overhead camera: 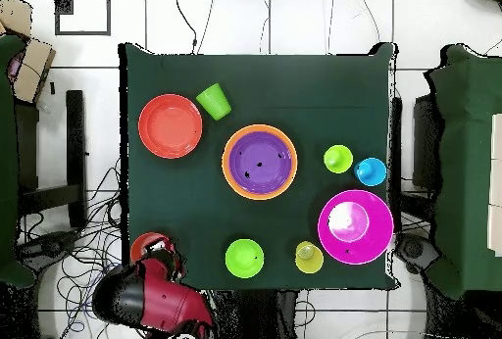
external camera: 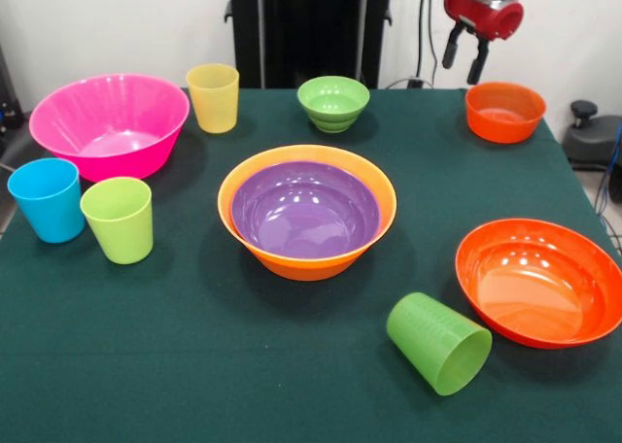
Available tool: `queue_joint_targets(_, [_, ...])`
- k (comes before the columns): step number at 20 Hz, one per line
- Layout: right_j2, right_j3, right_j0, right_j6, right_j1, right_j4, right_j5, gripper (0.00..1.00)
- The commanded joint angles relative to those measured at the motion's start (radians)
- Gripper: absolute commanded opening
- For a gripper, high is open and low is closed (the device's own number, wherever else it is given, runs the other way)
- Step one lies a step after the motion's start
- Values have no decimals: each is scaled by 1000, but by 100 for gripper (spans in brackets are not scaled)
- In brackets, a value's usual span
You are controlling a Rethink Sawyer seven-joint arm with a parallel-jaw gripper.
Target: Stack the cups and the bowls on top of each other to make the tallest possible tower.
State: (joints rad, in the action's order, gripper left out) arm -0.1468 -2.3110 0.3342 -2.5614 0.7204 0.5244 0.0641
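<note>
The purple bowl (external camera: 306,210) sits nested in the large orange bowl (external camera: 311,264) at the table's middle. My gripper (external camera: 462,70) hangs open and empty at the back right, above and just left of the small orange bowl (external camera: 503,111). The small green bowl (external camera: 333,103) and the yellow cup (external camera: 213,97) stand upright at the back. The pink bowl (external camera: 109,122), blue cup (external camera: 47,198) and lime cup (external camera: 119,218) stand at the left. A darker green cup (external camera: 439,342) lies on its side beside the shallow red-orange bowl (external camera: 539,280).
The dark green tablecloth (external camera: 194,365) covers the whole table. Overhead, the red arm (overhead camera: 157,296) hangs over the table's corner and partly hides the small orange bowl (overhead camera: 145,246). Cables lie on the floor around the table.
</note>
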Motion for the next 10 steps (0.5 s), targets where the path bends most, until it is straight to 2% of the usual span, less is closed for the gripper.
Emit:
queue_joint_targets(1, [34,83,30,-196,-18,84,-65,100])
queue_joint_targets(6, [-25,124,90,-196,-21,129,-137,100])
queue_joint_targets(10, [-125,216,193,-240,-43,171,-278,100])
